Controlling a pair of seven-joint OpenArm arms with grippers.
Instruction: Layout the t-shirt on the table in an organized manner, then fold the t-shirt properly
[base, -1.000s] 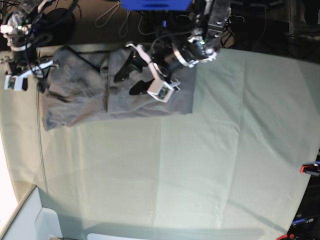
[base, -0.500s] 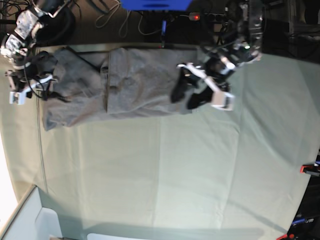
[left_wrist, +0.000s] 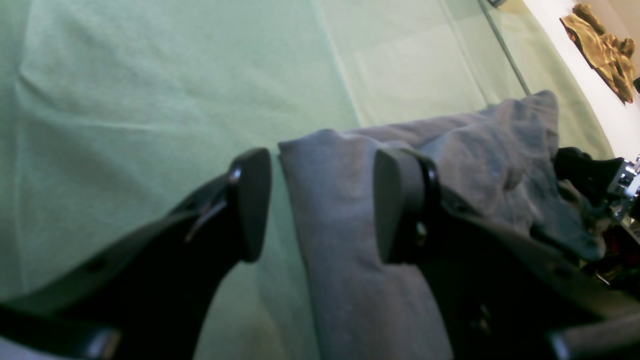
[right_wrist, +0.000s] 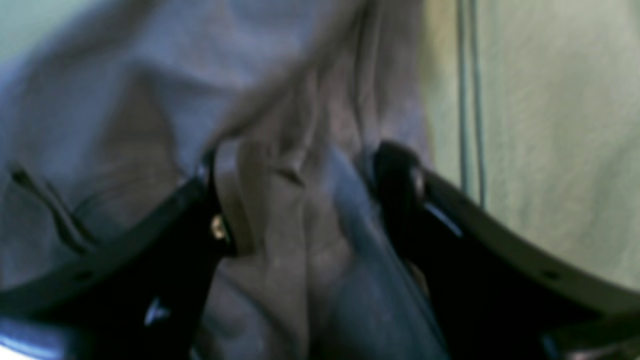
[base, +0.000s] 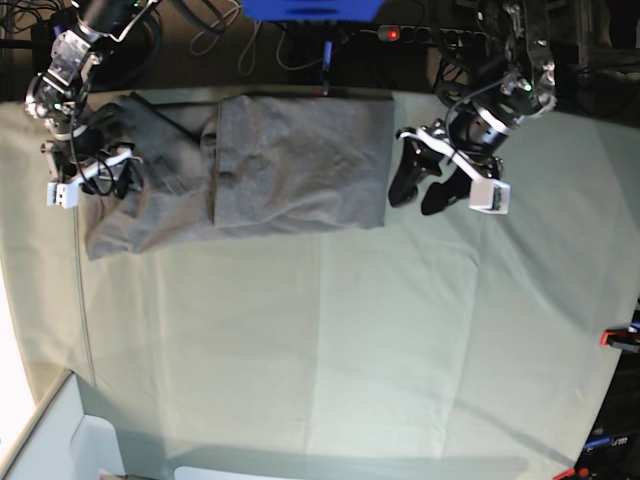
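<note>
Black tools, white camera blocks

The dark grey cotton t-shirt is soft matt knit cloth, finely fuzzy in the left wrist view, with loose rumples toward its end by the right gripper. Around the t-shirt, the pale grey-green cloth tabletop looks matt and finely woven, marked by faint crease lines. The left gripper has smooth black plastic jaws of dull sheen, with small metal screws showing.
</note>
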